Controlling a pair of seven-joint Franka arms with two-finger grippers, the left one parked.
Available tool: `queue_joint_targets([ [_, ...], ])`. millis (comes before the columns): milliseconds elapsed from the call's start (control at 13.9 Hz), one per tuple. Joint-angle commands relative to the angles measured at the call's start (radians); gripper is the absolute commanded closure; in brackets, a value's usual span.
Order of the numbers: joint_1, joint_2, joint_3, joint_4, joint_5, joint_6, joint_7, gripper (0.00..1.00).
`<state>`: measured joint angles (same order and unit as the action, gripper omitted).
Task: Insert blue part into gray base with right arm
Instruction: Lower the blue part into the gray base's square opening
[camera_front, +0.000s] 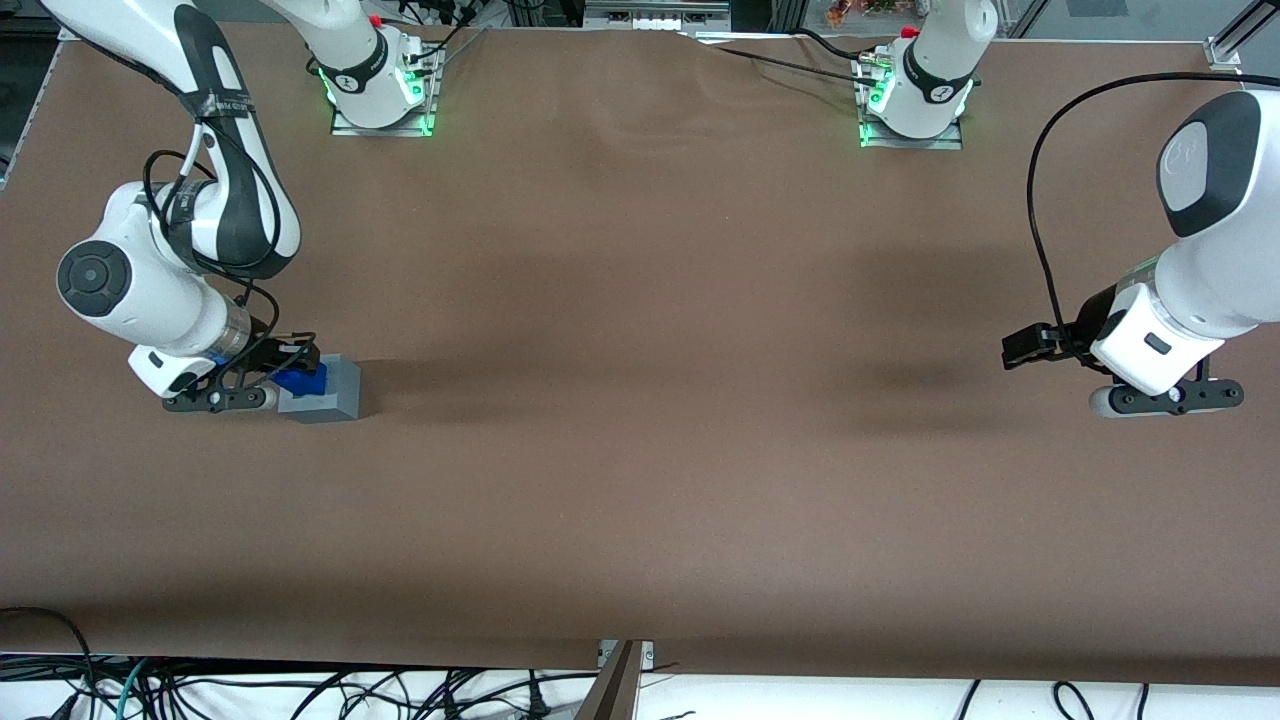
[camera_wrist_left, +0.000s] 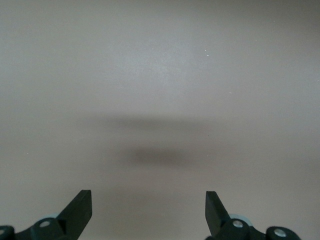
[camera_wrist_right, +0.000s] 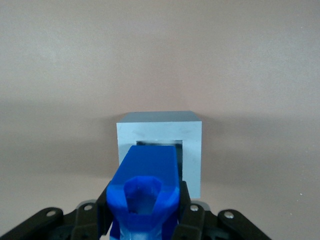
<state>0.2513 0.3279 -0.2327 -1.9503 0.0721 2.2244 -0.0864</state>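
The gray base (camera_front: 328, 391) stands on the brown table at the working arm's end. In the right wrist view the gray base (camera_wrist_right: 192, 135) shows its square recess. My right gripper (camera_front: 290, 372) is shut on the blue part (camera_front: 302, 381), which I hold against the base's open face. In the wrist view the blue part (camera_wrist_right: 145, 185) sits between my black fingers (camera_wrist_right: 187, 210), its front end reaching into the recess. The gripper (camera_wrist_right: 144, 207) stays well above the table.
The brown table (camera_front: 640, 450) spreads wide around the base. Both arm mounts (camera_front: 380, 100) stand along the table's back edge. Cables hang below the table's front edge (camera_front: 300, 690).
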Motion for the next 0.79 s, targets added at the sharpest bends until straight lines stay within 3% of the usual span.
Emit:
queue_joint_targets([
  [0,-0.015,0.017,0.001,0.019,0.001,-0.006,-0.038,1.00],
  [719,-0.021,0.049,0.003,0.014,0.005,0.053,-0.033,1.00],
])
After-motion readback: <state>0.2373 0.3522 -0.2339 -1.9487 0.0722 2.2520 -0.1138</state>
